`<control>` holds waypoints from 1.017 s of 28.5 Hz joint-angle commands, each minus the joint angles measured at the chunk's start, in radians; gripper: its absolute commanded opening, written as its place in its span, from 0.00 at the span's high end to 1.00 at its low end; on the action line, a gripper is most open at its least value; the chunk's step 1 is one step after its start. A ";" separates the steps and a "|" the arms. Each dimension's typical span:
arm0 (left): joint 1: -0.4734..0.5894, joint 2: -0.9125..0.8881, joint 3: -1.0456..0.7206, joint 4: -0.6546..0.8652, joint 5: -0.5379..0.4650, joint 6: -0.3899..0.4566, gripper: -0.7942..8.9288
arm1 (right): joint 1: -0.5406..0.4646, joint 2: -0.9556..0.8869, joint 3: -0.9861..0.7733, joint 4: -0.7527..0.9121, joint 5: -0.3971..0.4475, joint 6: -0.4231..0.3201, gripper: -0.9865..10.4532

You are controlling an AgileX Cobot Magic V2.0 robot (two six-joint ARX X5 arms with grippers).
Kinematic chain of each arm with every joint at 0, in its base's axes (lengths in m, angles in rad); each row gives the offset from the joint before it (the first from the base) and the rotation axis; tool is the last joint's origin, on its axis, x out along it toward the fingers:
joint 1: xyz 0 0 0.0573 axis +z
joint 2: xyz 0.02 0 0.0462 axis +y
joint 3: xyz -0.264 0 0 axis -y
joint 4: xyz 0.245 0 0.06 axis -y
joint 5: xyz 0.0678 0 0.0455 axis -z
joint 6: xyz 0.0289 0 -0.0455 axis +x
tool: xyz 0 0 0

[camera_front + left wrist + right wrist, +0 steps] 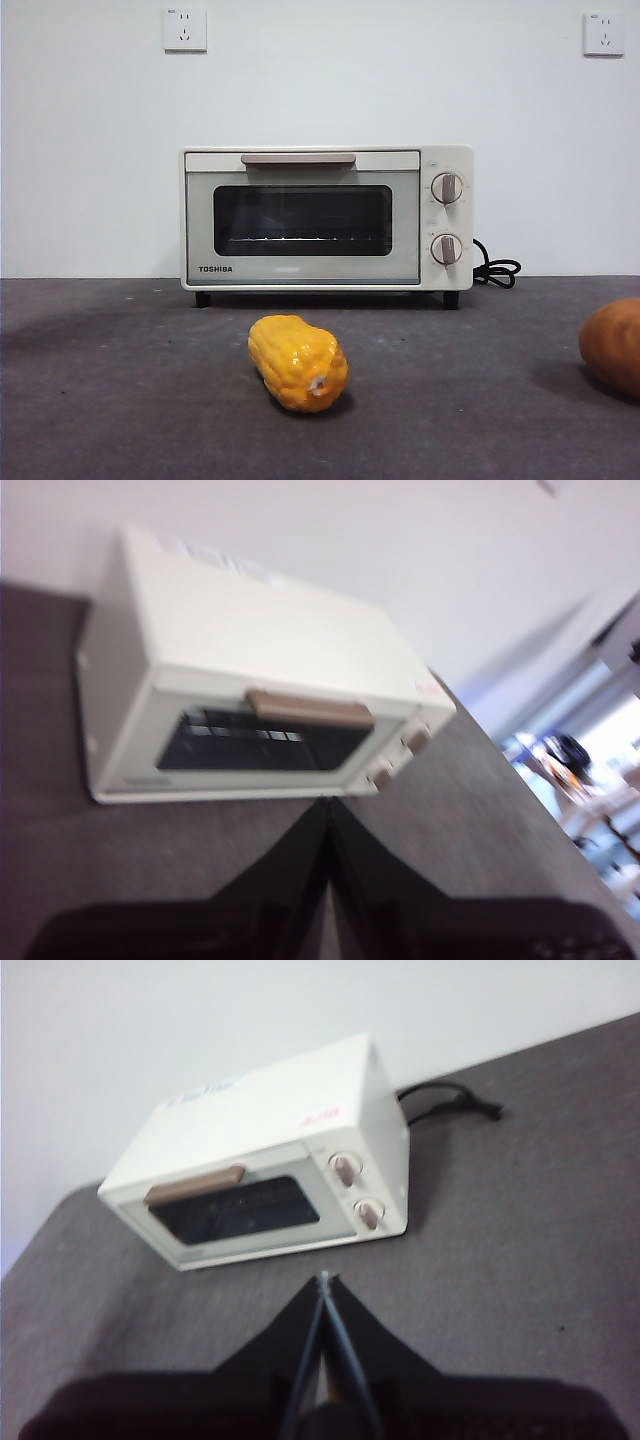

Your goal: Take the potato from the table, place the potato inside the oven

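The potato lies on the table at the far right, cut off by the picture's edge. The cream-white oven stands at the back centre with its door closed; it also shows in both wrist views as the oven and the oven. My left gripper is shut, held above the table in front of the oven, holding nothing. My right gripper is shut too, also high above the table before the oven. Neither gripper appears in the front view.
A glossy yellow corn-like object lies on the table in front of the oven. A black power cord trails from the oven's right side. A white wall with two sockets stands behind.
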 commanded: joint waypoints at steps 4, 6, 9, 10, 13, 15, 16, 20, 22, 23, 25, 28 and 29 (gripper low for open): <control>-0.047 0.213 0.109 -0.023 0.060 -0.002 0.92 | 0.000 0.107 0.053 -0.047 -0.021 -0.049 0.92; -0.066 0.280 0.145 -0.023 0.061 -0.003 0.92 | 0.000 0.135 0.056 -0.070 -0.025 -0.049 0.92; -0.095 0.381 0.212 -0.023 0.061 -0.003 0.92 | 0.000 0.170 0.056 -0.109 -0.079 -0.051 0.92; -0.108 0.420 0.240 -0.023 0.060 -0.003 0.92 | 0.000 0.184 0.056 -0.124 -0.106 -0.054 0.92; -0.138 0.512 0.314 -0.023 0.056 -0.007 0.92 | 0.000 0.214 0.056 -0.156 -0.155 -0.076 0.92; -0.154 0.566 0.360 -0.027 0.042 -0.010 0.92 | 0.000 0.227 0.056 -0.172 -0.164 -0.076 0.92; -0.164 0.599 0.389 -0.028 0.039 -0.014 0.92 | 0.000 0.234 0.056 -0.181 -0.167 -0.076 0.92; -0.194 0.701 0.485 -0.029 0.037 -0.016 0.92 | 0.000 0.234 0.056 -0.212 -0.171 -0.076 0.92; -0.205 0.743 0.528 -0.030 0.017 -0.018 0.92 | 0.000 0.233 0.056 -0.228 -0.180 -0.078 0.92; -0.211 0.761 0.546 -0.030 0.002 -0.019 0.92 | 0.000 0.233 0.056 -0.235 -0.184 -0.080 0.92; -0.220 0.794 0.584 -0.040 -0.024 -0.022 0.92 | 0.000 0.233 0.056 -0.254 -0.193 -0.085 0.92; -0.233 0.859 0.650 -0.055 -0.036 -0.023 0.92 | 0.001 0.233 0.056 -0.296 -0.194 -0.099 0.92; -0.237 0.878 0.666 -0.054 -0.037 -0.023 0.92 | 0.001 0.233 0.056 -0.307 -0.194 -0.099 0.92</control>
